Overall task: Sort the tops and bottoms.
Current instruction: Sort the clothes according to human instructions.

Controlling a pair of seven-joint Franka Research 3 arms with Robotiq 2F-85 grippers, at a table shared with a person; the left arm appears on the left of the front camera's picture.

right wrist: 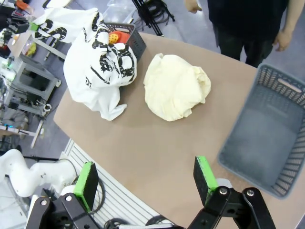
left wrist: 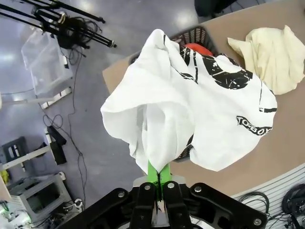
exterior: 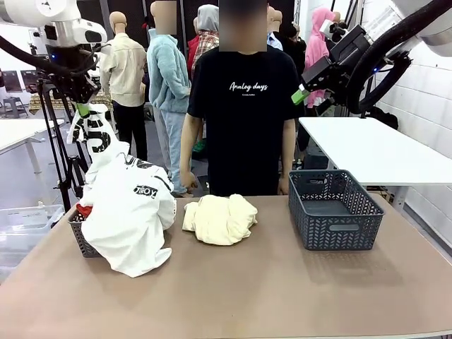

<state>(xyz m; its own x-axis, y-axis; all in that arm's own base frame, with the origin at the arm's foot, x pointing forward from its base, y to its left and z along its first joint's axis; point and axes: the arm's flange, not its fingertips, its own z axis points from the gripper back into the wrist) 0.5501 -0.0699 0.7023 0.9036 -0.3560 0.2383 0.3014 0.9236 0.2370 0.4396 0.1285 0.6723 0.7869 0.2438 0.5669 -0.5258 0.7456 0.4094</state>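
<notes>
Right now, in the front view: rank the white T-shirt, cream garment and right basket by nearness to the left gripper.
1. white T-shirt, pinched in the left gripper, left side.
2. cream garment, table's middle.
3. right basket, far right.

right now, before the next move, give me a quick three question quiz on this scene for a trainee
1. True or false: the left fingers are shut on the white T-shirt.
2. The right fingers are: A) open and empty B) shut and empty C) shut on cloth.
3. Fill in: the grey basket is ___.
Key: 1 true; 2 A; 3 empty.
</notes>
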